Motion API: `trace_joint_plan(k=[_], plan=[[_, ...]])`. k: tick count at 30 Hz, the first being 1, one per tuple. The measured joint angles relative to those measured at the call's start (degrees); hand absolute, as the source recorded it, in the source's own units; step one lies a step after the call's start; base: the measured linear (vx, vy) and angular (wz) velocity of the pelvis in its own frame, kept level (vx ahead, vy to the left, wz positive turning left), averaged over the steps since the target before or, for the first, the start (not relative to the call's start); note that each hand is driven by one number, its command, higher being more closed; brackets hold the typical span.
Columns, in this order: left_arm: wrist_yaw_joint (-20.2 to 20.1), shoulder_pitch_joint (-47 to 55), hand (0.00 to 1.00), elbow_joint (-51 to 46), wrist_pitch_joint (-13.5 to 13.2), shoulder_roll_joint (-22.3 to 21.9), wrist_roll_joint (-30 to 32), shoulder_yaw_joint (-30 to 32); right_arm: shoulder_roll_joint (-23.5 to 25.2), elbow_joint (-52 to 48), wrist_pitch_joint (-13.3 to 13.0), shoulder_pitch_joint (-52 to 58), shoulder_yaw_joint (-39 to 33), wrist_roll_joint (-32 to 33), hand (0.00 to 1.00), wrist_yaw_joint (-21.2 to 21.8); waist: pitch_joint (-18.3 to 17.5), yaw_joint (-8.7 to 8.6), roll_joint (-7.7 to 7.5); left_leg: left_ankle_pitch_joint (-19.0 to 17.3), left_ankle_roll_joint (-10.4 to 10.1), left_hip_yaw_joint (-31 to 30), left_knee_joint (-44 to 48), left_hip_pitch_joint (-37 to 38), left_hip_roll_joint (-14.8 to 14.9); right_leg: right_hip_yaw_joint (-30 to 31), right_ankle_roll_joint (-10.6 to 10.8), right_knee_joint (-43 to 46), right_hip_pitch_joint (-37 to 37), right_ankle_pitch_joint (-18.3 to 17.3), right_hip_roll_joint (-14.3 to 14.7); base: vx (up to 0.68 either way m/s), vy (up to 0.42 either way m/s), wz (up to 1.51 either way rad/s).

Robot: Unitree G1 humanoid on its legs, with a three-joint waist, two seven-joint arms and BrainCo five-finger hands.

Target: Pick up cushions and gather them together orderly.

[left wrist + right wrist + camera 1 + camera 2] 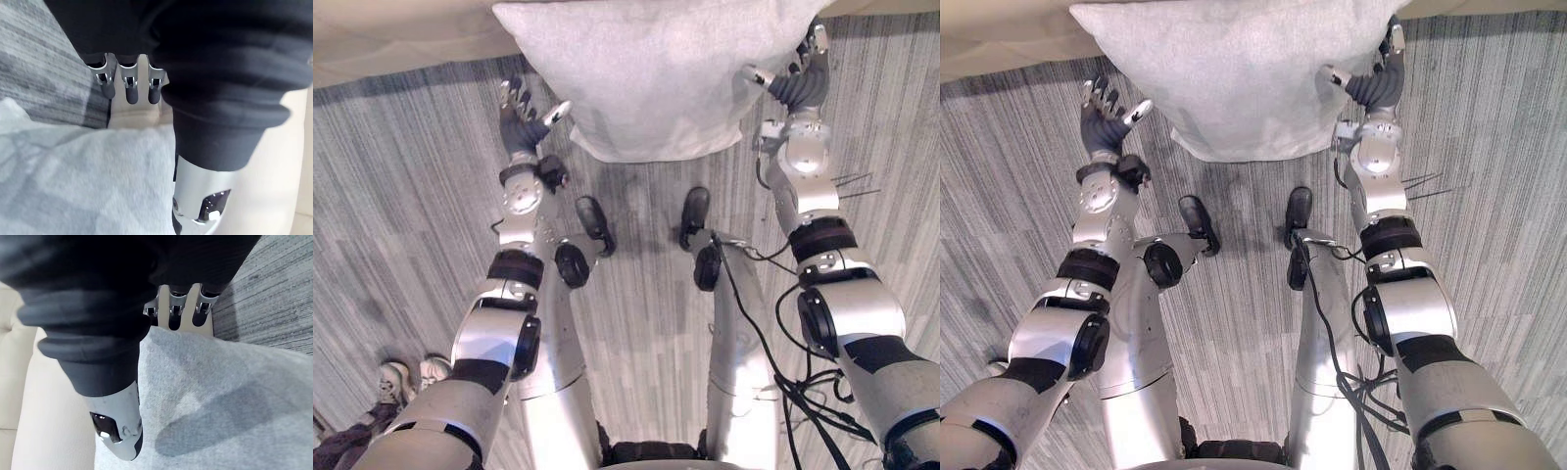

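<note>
While the cushion (pixel 656 69) is lying across the sofa's (pixel 401 39) front edge, the left hand (pixel 524 119) and right hand (pixel 803 83) are flanking it, fingers wide, holding nothing; both should be pressing inward evenly before lifting.

You get bright, even light. The cushion (pixel 656 78) drops a faint soft shadow on the carpet (pixel 411 196) at its 6 o'clock; the upholstery (pixel 391 34) at 11 o'clock is a dull tan-beige.
</note>
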Motion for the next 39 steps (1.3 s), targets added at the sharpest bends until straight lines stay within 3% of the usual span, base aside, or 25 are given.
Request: trace_joint_plan(k=[7, 13, 16, 19, 21, 23, 27, 32, 35, 39], plan=[[3.7, -2.2, 1.00, -1.4, 1.3, 0.9, 0.2, 0.1, 0.0, -1.4, 0.0, -1.7, -1.4, 8.6, 1.00, 0.0, 0.0, -0.15, 0.03, 0.6, 0.5, 0.0, 0.2, -0.7, -0.3, -0.1, 0.0, 1.1, -0.9, -0.1, -0.4, -0.03, 0.028, 0.03], [6.3, 0.7, 1.00, -8.9, 1.9, 0.9, 1.5, -0.6, 2.2, -14.9, -0.8, 7.0, 0.9, 11.2, 1.00, 0.3, -0.1, -0.42, 0.01, 0.8, 0.4, 0.1, 0.3, 2.8, 0.0, 0.0, -0.2, 1.1, 2.3, -0.2, -0.1, -0.05, 0.019, -0.01], [7.3, 8.4, 1.00, -18.2, 1.6, 0.6, 3.2, -0.6, 5.2, -23.4, -2.7, 15.1, 1.7, 13.0, 1.00, 1.6, -0.2, -0.38, 0.00, 0.8, 0.2, 1.1, -2.8, 10.7, 0.4, 0.1, -0.4, -2.0, 9.7, -0.4, 0.5, -0.06, -0.023, -0.08], [8.4, 16.7, 1.00, -26.4, -0.4, -0.8, 5.4, -2.3, 7.6, -33.2, -4.5, 24.9, 3.0, 12.9, 1.00, 1.6, -1.2, -0.25, -0.10, 1.4, -1.5, 1.6, -8.7, 20.2, 0.0, -0.9, -0.7, -8.2, 19.4, -0.3, 0.9, -0.06, -0.078, -0.04], [8.5, 23.6, 1.00, -31.5, -0.8, -3.5, 6.4, -4.0, 9.1, -39.1, -5.2, 32.8, 3.0, 12.8, 1.00, 1.6, -2.2, -0.16, -0.07, 1.9, -2.2, 2.1, -13.4, 28.4, -0.7, -2.2, -0.8, -12.5, 27.8, 0.0, 0.3, 0.03, -0.061, 0.11], [8.5, 32.6, 1.00, -34.5, -1.8, -6.4, 6.6, -6.8, 10.7, -42.7, -5.9, 41.4, 3.2, 12.2, 1.00, 2.1, -8.5, -0.28, -0.10, 2.1, -2.6, 2.4, -17.1, 32.3, -1.8, -2.7, -0.6, -15.8, 31.6, -0.4, -0.1, 0.11, -0.049, 0.15], [7.6, 48.3, 1.00, -41.6, -2.1, -10.3, 8.0, -10.1, 11.2, -52.9, -6.6, 55.9, 3.9, 10.1, 1.00, 5.0, -11.8, -0.25, -0.10, 2.6, -2.9, 3.0, -24.7, 47.1, -3.4, -4.1, -0.9, -23.4, 46.9, 0.3, -0.1, 0.24, 0.000, 0.06], [5.1, 61.8, 1.00, -43.9, -2.3, -10.0, 9.7, -11.0, 11.2, -55.6, -7.1, 65.8, 6.9, 4.8, 1.00, 8.6, -18.6, -0.11, -0.17, 3.7, -4.4, 4.6, -35.3, 59.2, -6.2, -4.0, 0.7, -33.1, 58.1, 1.2, -0.2, 0.21, 0.024, -0.01], [3.2, 66.8, 1.00, -45.4, -2.3, -10.0, 10.2, -9.5, 11.0, -52.9, -6.1, 66.3, 7.1, 4.8, 1.00, 10.4, -21.0, -0.20, 0.09, 7.3, -4.5, 5.9, -44.7, 66.5, -8.5, -3.2, 1.2, -43.0, 65.3, 5.2, 0.1, 0.19, 0.029, -0.09], [2.0, 69.0, 1.00, -47.7, -2.3, -10.1, 10.3, -8.0, 10.8, -50.4, -5.0, 66.2, 7.2, 4.7, 1.00, 12.5, -22.3, -0.09, 0.57, 7.5, -4.5, 5.9, -48.4, 71.8, -9.4, -2.2, 1.7, -49.5, 71.5, 7.6, 1.0, 0.16, 0.038, -0.18]])
